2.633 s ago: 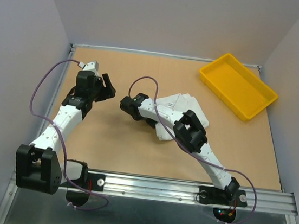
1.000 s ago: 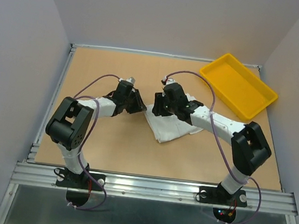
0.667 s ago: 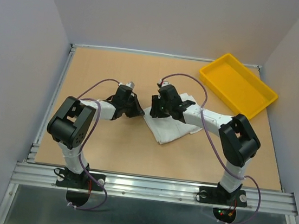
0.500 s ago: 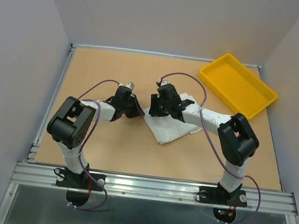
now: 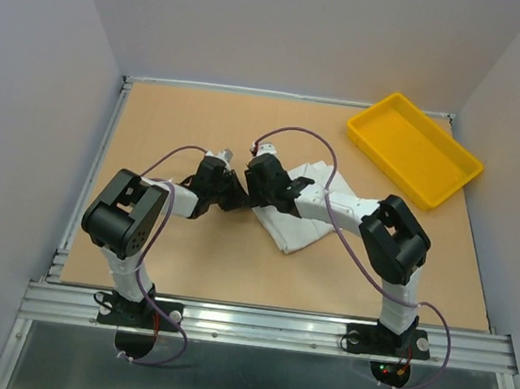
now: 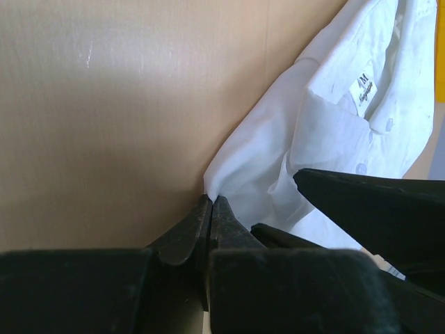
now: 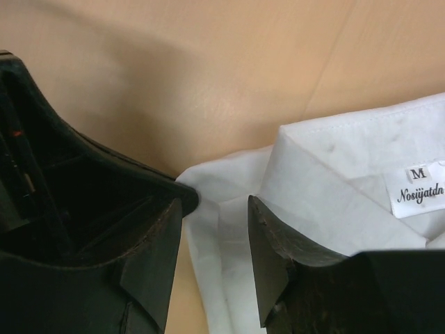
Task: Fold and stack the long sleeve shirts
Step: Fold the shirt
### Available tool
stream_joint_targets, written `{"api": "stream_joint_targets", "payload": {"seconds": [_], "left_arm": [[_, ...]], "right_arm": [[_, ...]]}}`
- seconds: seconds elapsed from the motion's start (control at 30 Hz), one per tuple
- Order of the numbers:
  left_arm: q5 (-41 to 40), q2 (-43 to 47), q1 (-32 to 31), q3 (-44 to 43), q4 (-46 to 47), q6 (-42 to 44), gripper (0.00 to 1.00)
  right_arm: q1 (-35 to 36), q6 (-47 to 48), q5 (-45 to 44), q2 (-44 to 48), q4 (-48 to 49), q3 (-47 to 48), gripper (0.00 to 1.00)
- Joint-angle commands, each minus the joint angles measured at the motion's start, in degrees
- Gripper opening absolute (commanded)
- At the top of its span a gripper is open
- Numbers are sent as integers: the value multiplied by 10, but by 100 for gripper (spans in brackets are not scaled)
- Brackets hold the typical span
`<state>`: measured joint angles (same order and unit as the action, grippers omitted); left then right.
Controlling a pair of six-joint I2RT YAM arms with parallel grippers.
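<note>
Left pincer (image 6: 211, 203) just snapped shut, now nipping edge of folded white collared shirt (image 6: 327, 139) lying mid-worktop (image 5: 193, 120). Right pincer (image 7: 215, 209) moved alongside, jaws parted over same edge, not gripping. Spreading probably next.

1 yellow rectangular tray (image 5: 415, 149) sits at the far right corner of the tan table (image 5: 201, 130), angled to its edges. 1 metal rail (image 5: 263, 326) runs along the near edge. Plain pale walls (image 5: 299, 29) enclose the left, far and right sides.
</note>
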<state>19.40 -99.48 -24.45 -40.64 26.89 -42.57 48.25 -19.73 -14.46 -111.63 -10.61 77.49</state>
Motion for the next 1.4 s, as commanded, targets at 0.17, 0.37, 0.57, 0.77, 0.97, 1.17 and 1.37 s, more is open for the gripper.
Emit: {"api": "stream_joint_targets", "payload": {"seconds": [0.17, 0.37, 0.57, 0.77, 0.97, 1.17, 1.37], "left_arm": [[26, -2, -5, 19, 33, -15, 7], [29, -5, -5, 21, 39, -18, 6], [33, -6, -5, 21, 40, -19, 6], [35, -4, -5, 23, 43, -20, 6], [39, -6, -5, 24, 47, -21, 6], [41, -4, -5, 26, 51, -23, 6], [41, 0, -5, 29, 53, -23, 6]], "right_arm": [[49, 63, -183, -35, -42, 56, 48], [66, 79, -237, -46, -55, 57, 43], [70, 91, -286, -50, -61, 57, 29], [71, 95, -276, -53, -61, 63, 1], [76, 97, -199, -23, -58, 70, 0], [86, 105, -176, -16, -48, 74, 1], [89, 91, -152, -11, -42, 60, 1]]}}
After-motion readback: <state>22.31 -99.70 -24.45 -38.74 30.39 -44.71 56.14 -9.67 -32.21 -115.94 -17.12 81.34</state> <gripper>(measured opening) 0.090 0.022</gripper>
